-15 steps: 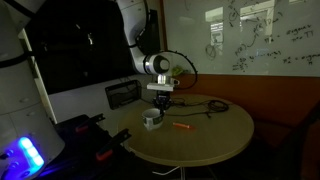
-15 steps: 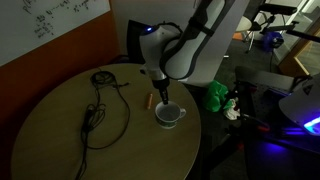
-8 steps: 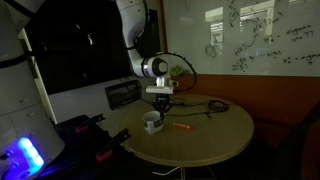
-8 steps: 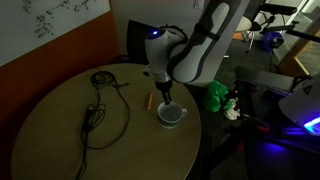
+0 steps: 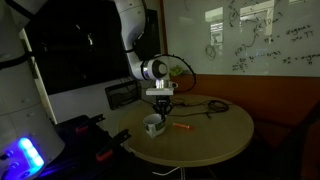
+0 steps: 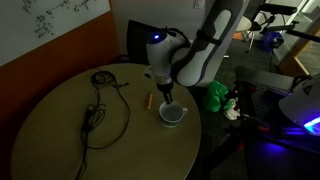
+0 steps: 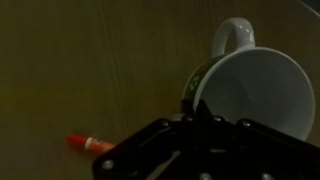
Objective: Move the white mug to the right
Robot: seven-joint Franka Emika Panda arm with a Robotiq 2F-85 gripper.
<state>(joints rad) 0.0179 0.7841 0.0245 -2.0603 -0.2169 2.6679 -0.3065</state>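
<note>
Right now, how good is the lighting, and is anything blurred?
Both exterior views are dim, a blue light glaring; in an exterior view the whiteboard shows glare; the wrist view is soft, white mug bright, gripper a dark blur.

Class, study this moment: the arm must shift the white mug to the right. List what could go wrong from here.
1. The white mug stands near the edge of the table; a push too far could drop it.
2. The claw hangs over one side of its rim, so the mug might tip.
3. The orange marker lies close by and could be knocked.
</note>
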